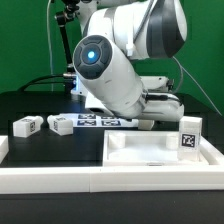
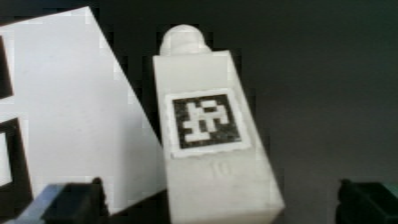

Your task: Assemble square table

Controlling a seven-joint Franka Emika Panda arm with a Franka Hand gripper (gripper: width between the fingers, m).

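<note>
The fingers (image 2: pixel 71 205) are spread to either side of the leg (image 2: pixel 214 120) lying on the worktop (image 2: pixel 320 80), evidently aligned for grasping.

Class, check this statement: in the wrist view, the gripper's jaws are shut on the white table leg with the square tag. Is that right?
Not quite. The wrist view shows the gripper open, its fingertips clear on either side of the white table leg with the square tag, not shut on it.
</note>
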